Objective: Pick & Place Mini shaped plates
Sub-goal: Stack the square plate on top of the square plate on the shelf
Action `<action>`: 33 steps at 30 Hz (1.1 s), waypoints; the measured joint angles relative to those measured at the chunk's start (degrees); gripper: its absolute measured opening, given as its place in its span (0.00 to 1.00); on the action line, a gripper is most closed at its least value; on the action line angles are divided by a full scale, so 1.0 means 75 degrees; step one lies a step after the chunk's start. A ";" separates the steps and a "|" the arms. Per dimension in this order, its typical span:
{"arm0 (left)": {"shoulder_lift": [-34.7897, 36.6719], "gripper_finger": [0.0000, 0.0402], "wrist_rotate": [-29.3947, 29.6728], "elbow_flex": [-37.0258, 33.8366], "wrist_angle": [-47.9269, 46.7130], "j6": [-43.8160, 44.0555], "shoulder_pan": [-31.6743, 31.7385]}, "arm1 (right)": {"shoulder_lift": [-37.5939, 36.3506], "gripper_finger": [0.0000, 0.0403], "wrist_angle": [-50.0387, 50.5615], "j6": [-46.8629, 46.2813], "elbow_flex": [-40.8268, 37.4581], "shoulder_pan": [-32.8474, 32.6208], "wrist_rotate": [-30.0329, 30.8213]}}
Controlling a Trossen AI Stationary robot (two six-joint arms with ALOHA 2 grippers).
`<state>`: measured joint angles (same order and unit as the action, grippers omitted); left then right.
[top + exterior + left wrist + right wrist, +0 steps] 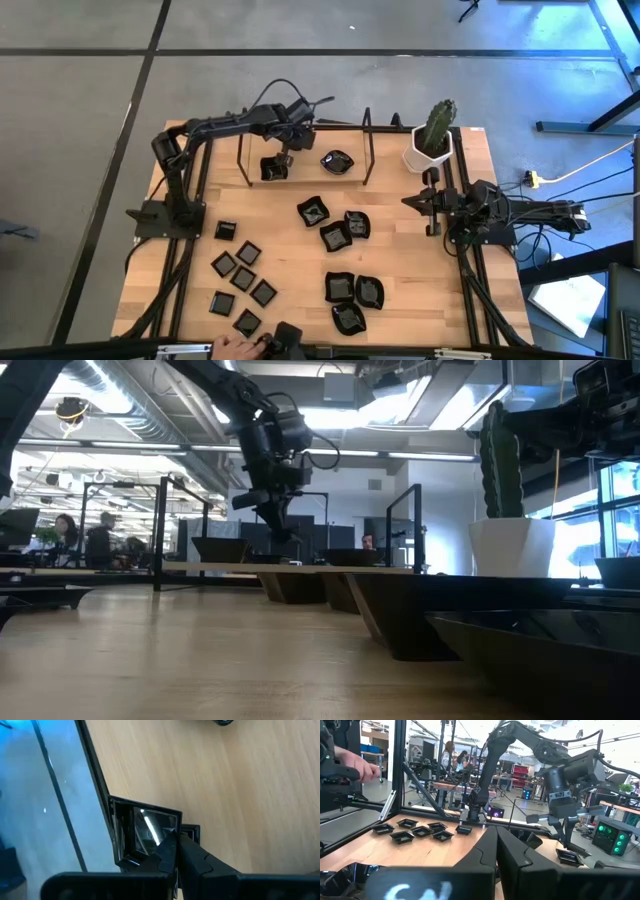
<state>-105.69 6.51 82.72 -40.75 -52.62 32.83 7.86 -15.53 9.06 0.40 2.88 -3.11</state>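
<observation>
On the wooden bench, near its left edge, seven little flat square plates lie loosely grouped, none touching. At the near edge a person's hand rests by a dark device.

Toward the far edge, left of middle, the left gripper is over the low wooden shelf, a plank between two thin metal frames. Its fingers are pinched together on the rim of a raised-rim square plate, which shows tilted in the left wrist view, the fingertips meeting at its inner wall. The low view shows that arm reaching down from above to the shelf. Just right of it on the same shelf sits a wavy-edged plate.

In the middle of the bench three more wavy-edged plates cluster, two of them touching. Nearer the near edge, three others lie close together.

In the far right corner stands a white pot with a cactus. Just in front of it, along the right edge, the right gripper waits above the bench, its fingers closed together on nothing, as the right wrist view shows.
</observation>
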 joint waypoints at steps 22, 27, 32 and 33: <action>-0.0064 0.03 -0.0006 -0.0009 -0.0273 0.0140 0.0096 | 0.0000 0.01 -0.0003 0.0000 0.0000 0.0002 0.0000; -0.0064 0.05 -0.0018 -0.0009 -0.0499 0.0140 0.0094 | 0.0000 0.01 -0.0003 0.0000 0.0000 0.0000 0.0000; -0.0064 0.07 -0.0016 -0.0009 -0.0540 0.0219 0.0094 | 0.0000 0.01 -0.0003 0.0000 0.0000 -0.0001 0.0000; -0.0064 0.08 -0.0019 -0.0009 -0.0542 0.0247 0.0094 | 0.0000 0.01 -0.0003 0.0000 0.0000 0.0001 0.0000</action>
<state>-106.17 6.37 82.65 -44.81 -50.77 33.54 7.86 -15.55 9.06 0.40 2.89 -3.11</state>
